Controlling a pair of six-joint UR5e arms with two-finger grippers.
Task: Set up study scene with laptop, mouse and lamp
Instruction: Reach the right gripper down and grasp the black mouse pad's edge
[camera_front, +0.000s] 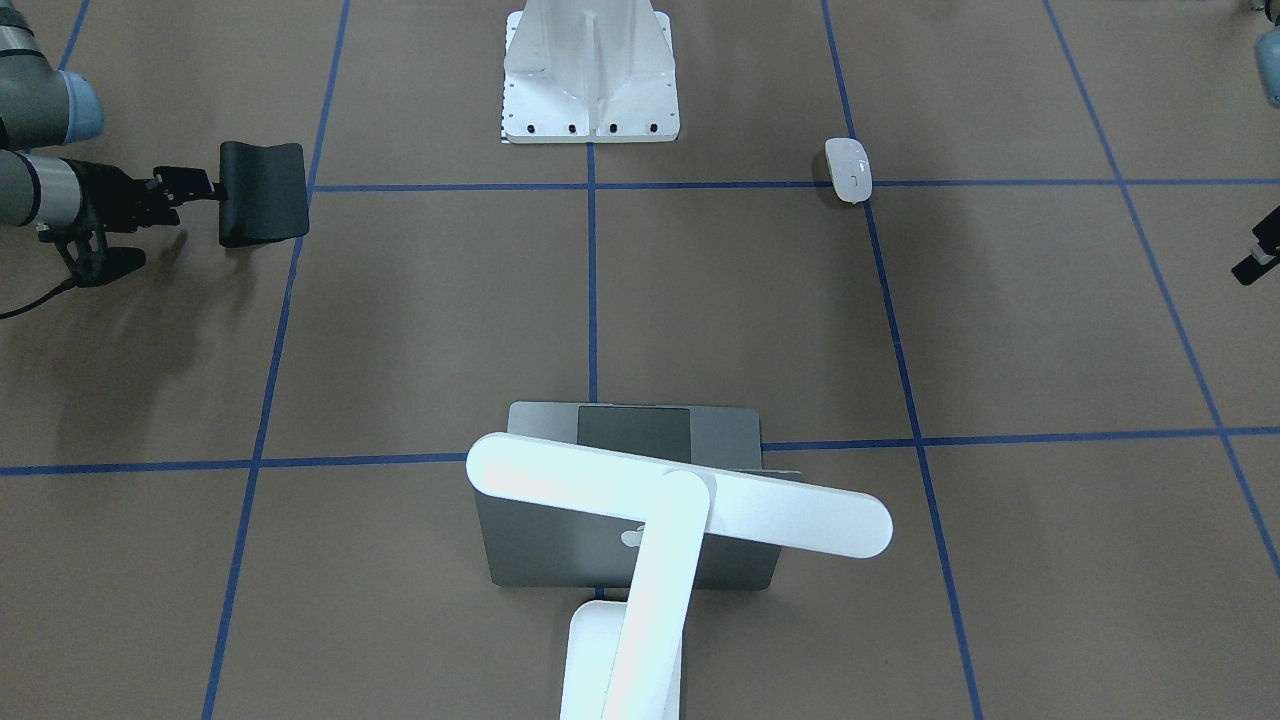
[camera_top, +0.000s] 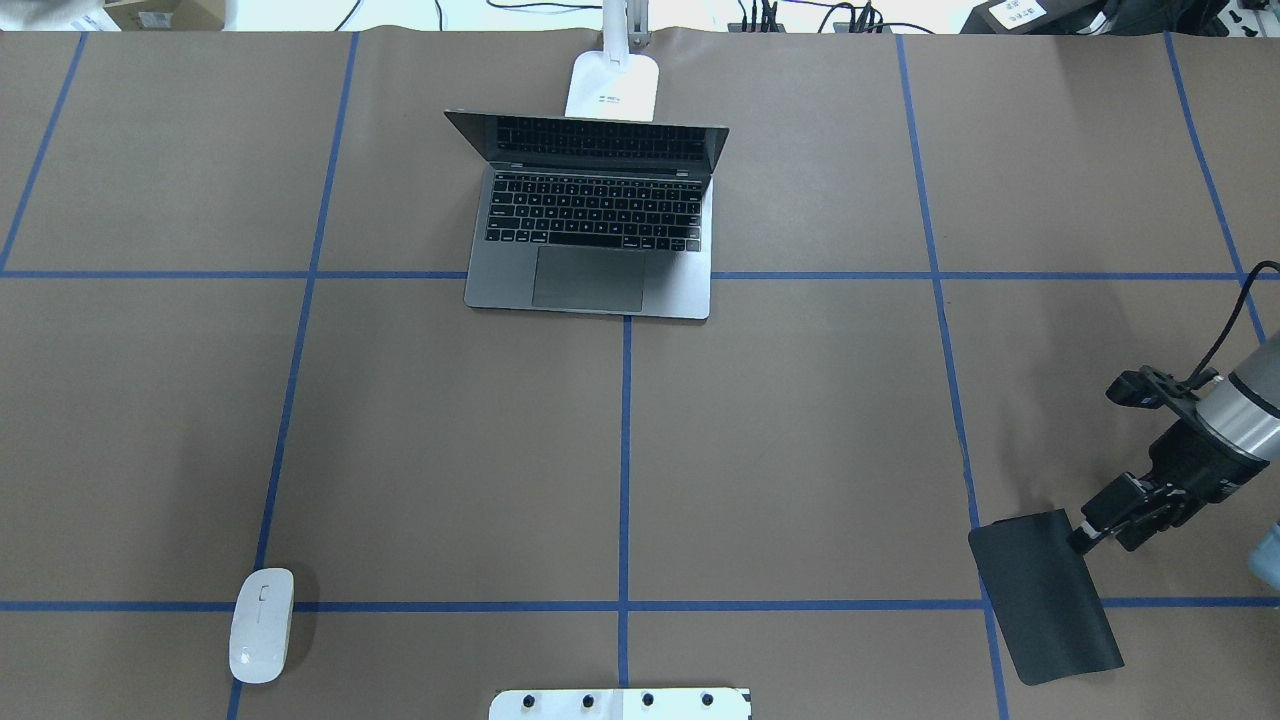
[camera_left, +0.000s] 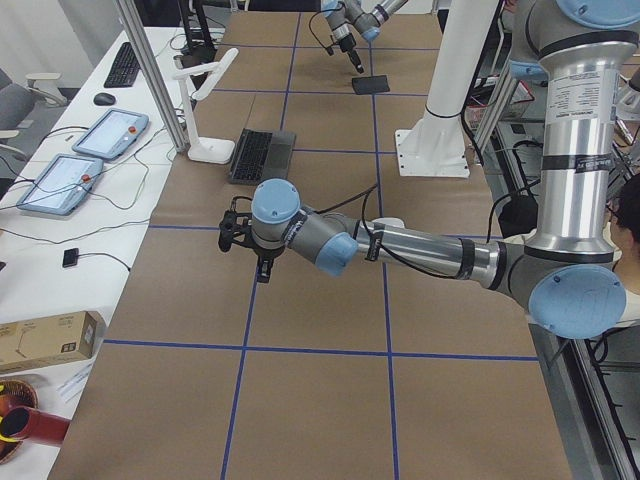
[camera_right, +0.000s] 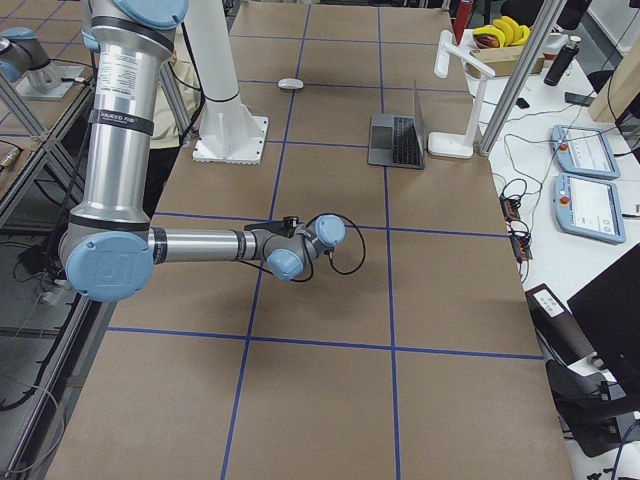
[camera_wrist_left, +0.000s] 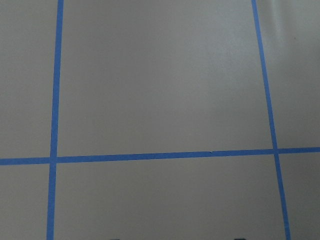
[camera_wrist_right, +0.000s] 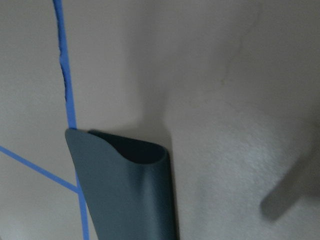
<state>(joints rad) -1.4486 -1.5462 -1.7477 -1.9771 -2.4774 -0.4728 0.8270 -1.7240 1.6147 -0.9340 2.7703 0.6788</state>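
Observation:
The laptop (camera_top: 590, 240) stands open at the far middle of the table, its lid (camera_front: 560, 540) toward the front-facing camera. The lamp has its base (camera_top: 613, 85) just behind the laptop and its bar head (camera_front: 680, 495) over the lid. The mouse (camera_top: 262, 625) lies near the robot on its left side, on the right in the front-facing view (camera_front: 848, 170). My right gripper (camera_top: 1085, 535) is open at the edge of a black mat (camera_top: 1045, 595), which curls in the right wrist view (camera_wrist_right: 125, 190). My left gripper (camera_left: 235, 225) hovers over bare table; it is open.
The white bolted pedestal (camera_front: 590, 70) stands at the robot's side of the table, middle. Blue tape lines (camera_top: 625, 460) divide the brown table. Tablets and cables lie on a side bench (camera_left: 70, 170) beyond the table's far edge.

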